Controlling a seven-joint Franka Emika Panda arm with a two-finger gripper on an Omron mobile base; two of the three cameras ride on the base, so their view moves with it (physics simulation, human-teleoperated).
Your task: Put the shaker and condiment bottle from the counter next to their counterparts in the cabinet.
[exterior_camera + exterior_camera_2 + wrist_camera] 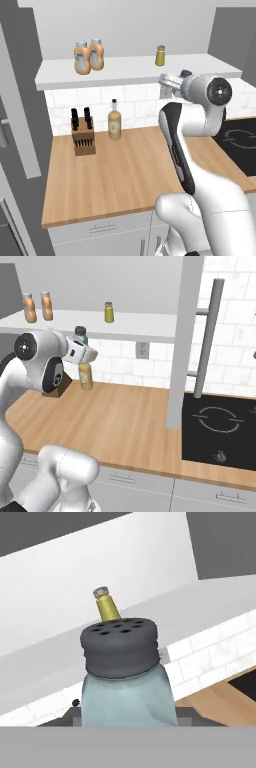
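Note:
My gripper (181, 79) is shut on the blue-grey shaker (127, 697), whose dark grey cap (80, 332) sits just below the front edge of the white cabinet shelf (130, 67). In the hand view the olive-green shaker (106, 604) stands on the shelf right behind the held one; it also shows as the olive-green shaker (160, 55). Two squat orange bottles (82, 58) (96, 55) stand side by side at the shelf's left end; I cannot tell which is the counterpart. The wooden counter (125, 175) lies below.
A tall slim amber bottle (114, 120) and a knife block (83, 132) stand at the counter's back. A black cooktop (220, 426) lies to the right, past a grey upright panel (185, 341) with a long bar handle (207, 336).

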